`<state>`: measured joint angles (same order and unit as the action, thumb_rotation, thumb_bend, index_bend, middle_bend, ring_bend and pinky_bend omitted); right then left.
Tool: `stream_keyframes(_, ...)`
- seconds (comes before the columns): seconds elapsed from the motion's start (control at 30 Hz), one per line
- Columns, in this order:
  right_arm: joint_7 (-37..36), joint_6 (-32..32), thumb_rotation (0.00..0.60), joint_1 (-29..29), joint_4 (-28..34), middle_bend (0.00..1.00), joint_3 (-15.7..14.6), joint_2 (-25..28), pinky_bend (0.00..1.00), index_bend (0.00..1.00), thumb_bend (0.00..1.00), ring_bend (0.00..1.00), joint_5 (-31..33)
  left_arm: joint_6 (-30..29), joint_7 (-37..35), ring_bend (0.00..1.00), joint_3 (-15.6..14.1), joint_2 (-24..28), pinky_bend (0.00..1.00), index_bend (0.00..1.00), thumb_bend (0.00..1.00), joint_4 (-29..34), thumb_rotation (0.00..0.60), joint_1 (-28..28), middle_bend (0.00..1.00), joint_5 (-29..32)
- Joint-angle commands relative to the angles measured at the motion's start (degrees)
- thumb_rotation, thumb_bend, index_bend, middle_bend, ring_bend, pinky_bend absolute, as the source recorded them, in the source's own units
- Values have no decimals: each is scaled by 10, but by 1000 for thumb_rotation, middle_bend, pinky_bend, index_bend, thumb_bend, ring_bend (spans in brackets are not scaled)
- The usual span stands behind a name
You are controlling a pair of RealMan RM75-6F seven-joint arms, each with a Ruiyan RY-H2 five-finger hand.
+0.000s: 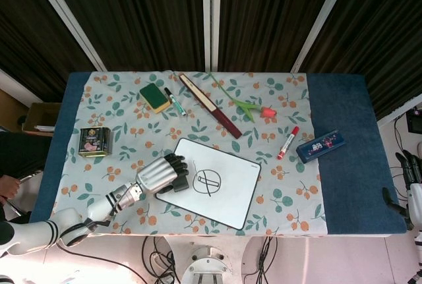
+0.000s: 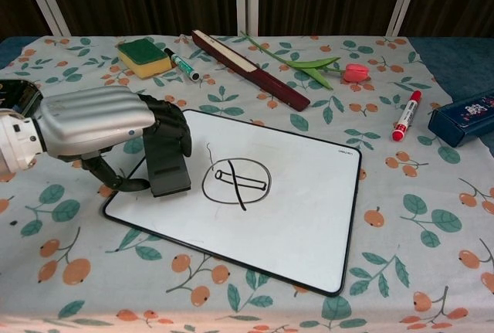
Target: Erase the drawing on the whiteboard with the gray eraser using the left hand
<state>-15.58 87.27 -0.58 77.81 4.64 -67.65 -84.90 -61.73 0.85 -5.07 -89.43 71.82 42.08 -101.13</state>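
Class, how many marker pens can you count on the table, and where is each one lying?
2. The green marker lies at the back beside the sponge; the red marker lies right of the whiteboard, near the blue case.

Gray eraser (image 2: pixel 168 164) top hidden under left hand (image 2: pixel 100 123) fingers. Right hand (image 1: pixel 410 169) cut by head view's right edge; pose unreadable. Blue case (image 2: pixel 461 119) cropped in chest view.
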Motion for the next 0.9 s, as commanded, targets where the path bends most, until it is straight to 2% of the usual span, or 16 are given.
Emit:
stream_keyframes(0.03, 1, -1, 600, 0, 1, 0, 0, 0, 0, 0, 291, 0, 0, -7, -1, 217, -1, -3, 319, 399, 285, -7, 600, -2, 318, -3)
stream_keyframes(0.4, 3, -5, 600, -2, 3, 0, -1, 0, 0, 0, 291, 0, 0, -53, -11, 344, 1, -25, 462, 573, 322, -41, 600, -11, 478, -16)
stream_keyframes(0.9, 1, -5, 600, -2, 0, 0, -2, -1, 0, 0, 291, 0, -1, -111, -13, 448, 7, -54, 568, 693, 338, -83, 600, -21, 593, -33)
